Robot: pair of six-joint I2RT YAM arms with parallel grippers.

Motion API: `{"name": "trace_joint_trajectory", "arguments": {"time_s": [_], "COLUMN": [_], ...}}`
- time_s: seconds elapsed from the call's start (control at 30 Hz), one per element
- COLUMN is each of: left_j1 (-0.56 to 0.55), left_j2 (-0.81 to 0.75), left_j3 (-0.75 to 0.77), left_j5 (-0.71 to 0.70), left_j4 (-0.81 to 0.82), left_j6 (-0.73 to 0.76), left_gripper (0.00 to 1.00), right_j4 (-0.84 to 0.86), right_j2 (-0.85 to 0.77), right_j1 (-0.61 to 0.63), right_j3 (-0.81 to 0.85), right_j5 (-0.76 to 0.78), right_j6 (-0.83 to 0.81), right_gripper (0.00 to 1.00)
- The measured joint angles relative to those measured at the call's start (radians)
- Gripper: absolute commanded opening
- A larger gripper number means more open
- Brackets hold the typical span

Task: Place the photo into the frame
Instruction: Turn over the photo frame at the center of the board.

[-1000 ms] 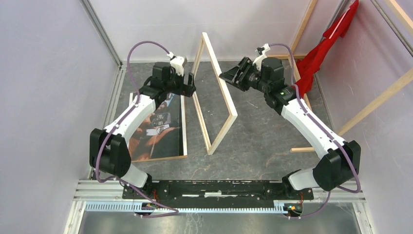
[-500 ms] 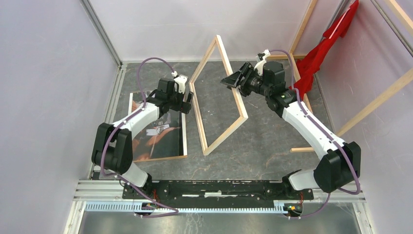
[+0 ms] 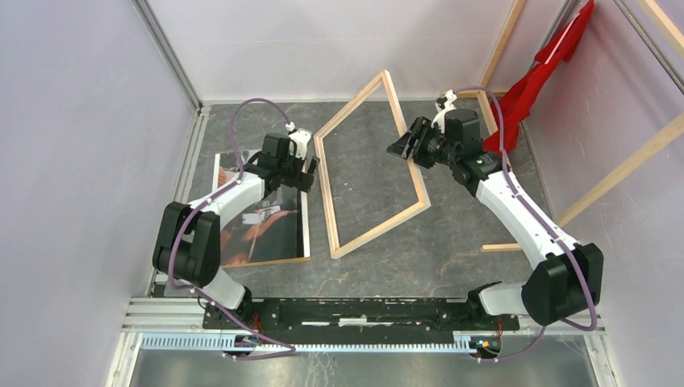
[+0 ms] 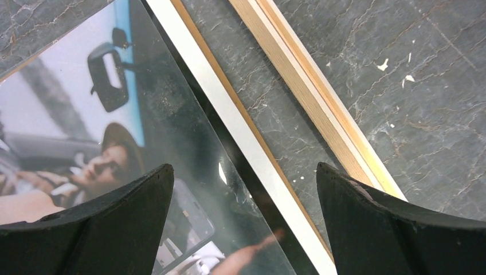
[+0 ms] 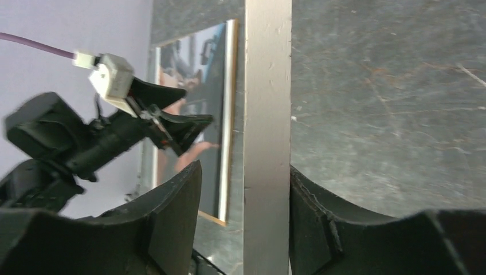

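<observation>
Top: lowers the frame [image 3: 379, 229] from upright to a slant at centre of desk [image 3: 452, 242], wood back up; probably ready for loading.
Left wrist: hovers left gripper [image 4: 243, 172], spread and empty, over the photo [image 4: 86, 132] by its right edge.
Right wrist: keeps right gripper [image 5: 266, 172] clamped on the frame rail.

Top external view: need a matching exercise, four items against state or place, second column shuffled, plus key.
Column 1
1. frame
2. photo
3. left gripper
4. right gripper

Column 2
A. open, holding nothing
B. lying flat, picture side up, at the left
C. shut on the frame's right border
D. tilted, right side raised

Pairs: 1-D, 2-B, 3-A, 4-C
</observation>
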Motion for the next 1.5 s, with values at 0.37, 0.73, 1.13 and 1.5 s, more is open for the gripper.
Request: {"name": "trace_joint_trajectory", "arguments": {"time_s": [0.37, 0.73, 1.13, 1.5], "left_j1": [0.0, 0.0, 0.0, 0.0], "left_j2": [0.0, 0.0, 0.0, 0.017], "left_j3": [-0.007, -0.008, -0.008, -0.014], "left_j5": [-0.019, -0.019, -0.018, -0.121], "left_j4": [-0.003, -0.006, -0.021, 0.005], "left_j6": [0.034, 0.063, 0.076, 0.117], "left_gripper": [1.0, 1.0, 1.0, 1.0], "right_j4": [-0.041, -0.043, -0.054, -0.012], "right_j2": [-0.005, 0.016, 0.166, 0.225], "right_j1": [-0.025, -0.04, -0.04, -0.037], "right_j3": [-0.107, -0.249, -0.251, -0.231], "right_j5": [0.039, 0.198, 0.435, 0.446], "right_j6": [-0.257, -0.404, -0.505, -0.494], "right_gripper": [0.44, 0.42, 0.45, 0.69]}}
